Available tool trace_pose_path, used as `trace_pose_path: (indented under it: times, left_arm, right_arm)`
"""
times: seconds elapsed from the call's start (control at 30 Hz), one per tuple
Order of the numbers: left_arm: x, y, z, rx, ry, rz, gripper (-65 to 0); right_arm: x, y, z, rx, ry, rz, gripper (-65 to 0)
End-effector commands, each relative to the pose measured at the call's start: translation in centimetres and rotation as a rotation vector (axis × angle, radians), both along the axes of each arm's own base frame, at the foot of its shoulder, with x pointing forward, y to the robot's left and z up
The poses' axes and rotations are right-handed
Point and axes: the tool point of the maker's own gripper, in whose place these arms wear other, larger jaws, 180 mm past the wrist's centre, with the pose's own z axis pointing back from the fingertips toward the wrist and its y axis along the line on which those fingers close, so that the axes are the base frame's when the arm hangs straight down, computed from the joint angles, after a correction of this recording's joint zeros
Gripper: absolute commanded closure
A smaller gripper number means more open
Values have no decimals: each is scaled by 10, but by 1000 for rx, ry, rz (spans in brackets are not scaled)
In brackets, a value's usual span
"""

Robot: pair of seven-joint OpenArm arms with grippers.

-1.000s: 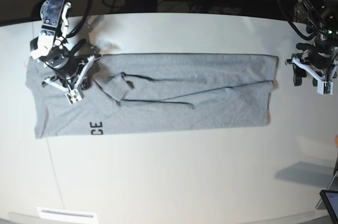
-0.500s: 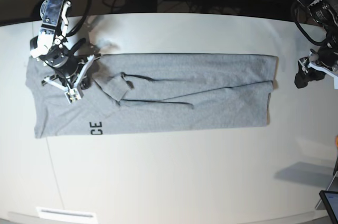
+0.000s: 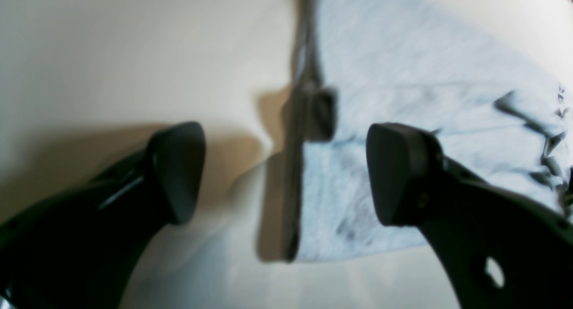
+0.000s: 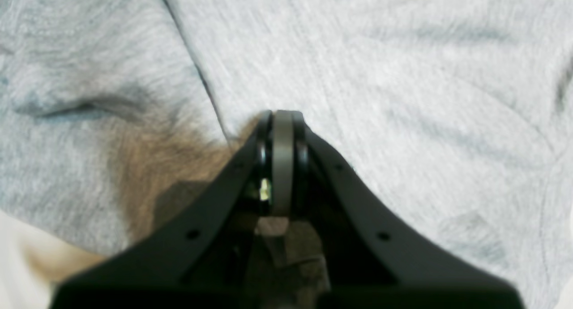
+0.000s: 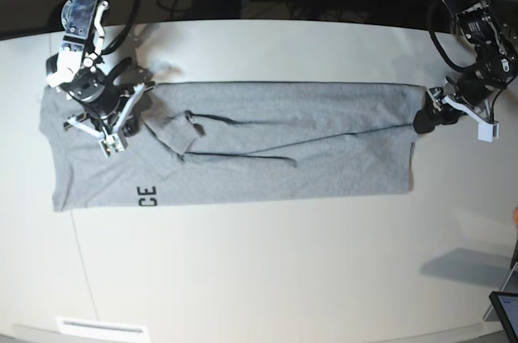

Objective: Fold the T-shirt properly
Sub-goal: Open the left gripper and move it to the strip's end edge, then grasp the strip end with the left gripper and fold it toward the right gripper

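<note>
Across the middle of the white table (image 5: 267, 278) the T-shirt (image 5: 275, 145) lies flat as a long grey band, folded lengthwise, running from the left side almost to the right edge. Black letters "CE" show on its near-left part, and a crumpled fold with a dark crease sits left of centre. A diagonal fold line crosses the right half toward the far-right corner.

At the left end the right gripper (image 5: 108, 146) sits on the cloth, its jaws pressed fully together; the right wrist view shows the closed tips (image 4: 282, 121) down on grey fabric beside a seam, though whether any cloth is pinched between them cannot be told.

At the right end the left gripper (image 5: 424, 114) hangs just at the shirt's right hem. In the left wrist view its two dark fingers (image 3: 179, 165) stand wide apart, one over bare table, the other over the grey cloth, with the blurred hem edge running between them and nothing held.
</note>
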Motion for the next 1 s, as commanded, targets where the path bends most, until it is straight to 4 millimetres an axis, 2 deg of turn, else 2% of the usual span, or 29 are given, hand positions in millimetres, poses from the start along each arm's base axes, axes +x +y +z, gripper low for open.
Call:
trace_pose_path:
  times: [0.0, 0.23, 0.37, 0.57, 0.7, 0.83, 0.97]
  left_arm:
    - [6, 5, 7, 17, -18, -4, -549]
    - [5, -4, 1, -6, -11, -8, -549]
    - [9, -23, -7, -10, 13, -71, -549]
    - [13, -34, -10, -40, -13, -61, -549]
    - [15, -51, -16, -58, -5, -94, -548]
    - [25, -61, -12, -80, -29, -100, -548]
    - [26, -64, -13, -89, -32, -99, -546]
  right_arm:
    - [-11, -4, -9, -41, 60, 13, -3]
    - [-13, -4, -10, -41, 65, 14, -3]
    - [-13, -4, -10, -41, 65, 14, -3]
    - [-14, -4, -11, -42, 68, 13, -3]
    - [-14, -4, -11, -42, 68, 13, -3]
    - [-17, -4, -13, -42, 75, 14, -3]
    - [-20, -4, -15, -42, 81, 14, -3]
